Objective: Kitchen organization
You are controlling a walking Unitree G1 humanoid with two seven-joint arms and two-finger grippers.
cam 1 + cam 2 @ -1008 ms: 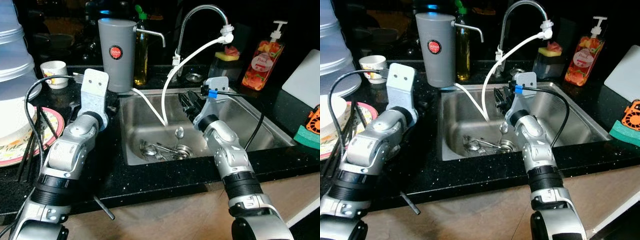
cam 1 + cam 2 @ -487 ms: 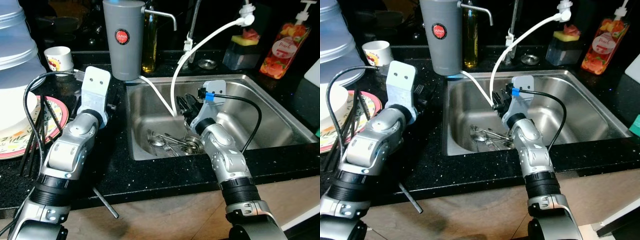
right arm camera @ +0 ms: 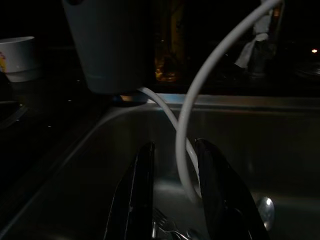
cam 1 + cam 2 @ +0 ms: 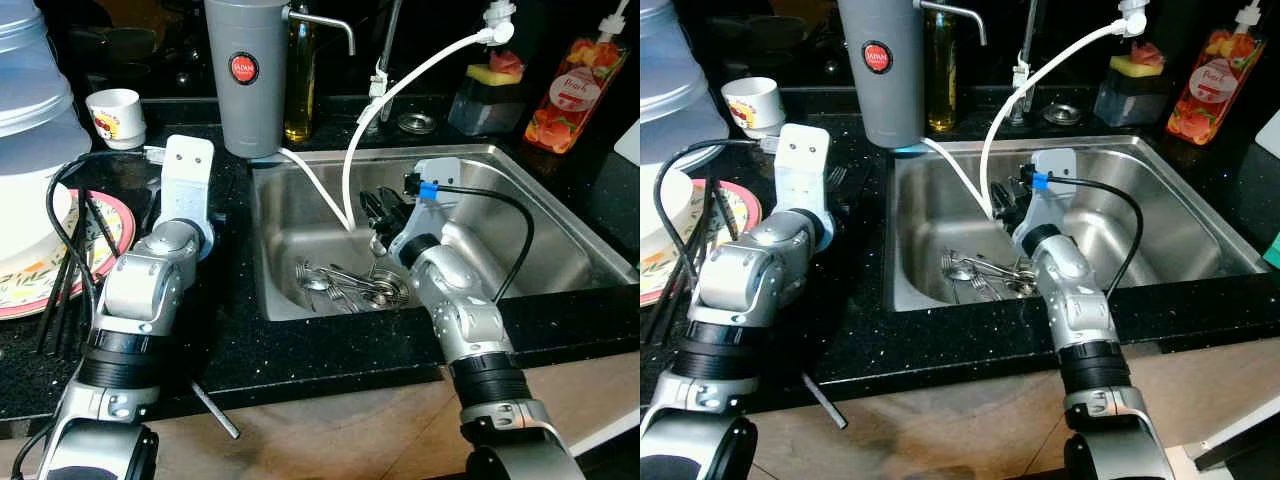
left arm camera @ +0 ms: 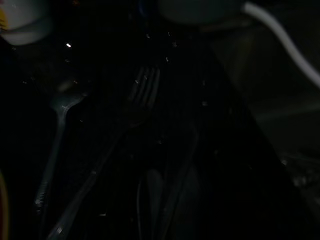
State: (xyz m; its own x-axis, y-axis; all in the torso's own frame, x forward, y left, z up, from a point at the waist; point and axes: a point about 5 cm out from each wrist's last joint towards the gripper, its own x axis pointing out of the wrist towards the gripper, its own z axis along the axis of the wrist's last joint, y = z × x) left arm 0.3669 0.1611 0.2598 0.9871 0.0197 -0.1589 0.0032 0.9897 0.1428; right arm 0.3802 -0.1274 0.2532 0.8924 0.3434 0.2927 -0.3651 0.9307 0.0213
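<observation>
Right pincer [image 3: 172, 200] spread over sink [image 4: 520, 235] cutlery [image 4: 345, 285]; left pincer state indiscernible, dark.

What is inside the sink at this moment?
In the sink lies a heap of spoons and forks, with a white hose dipping in. The right gripper hangs over them, fingers apart, hiding some cutlery.

Place: home kitchen | Evidence: stainless sink [image 4: 520, 215] holding cutlery [image 4: 345, 287], tap [image 4: 385, 60], soap bottle [image 4: 572, 95], black speckled worktop [image 4: 300, 350], stacked plates [image 4: 40, 260]
</observation>
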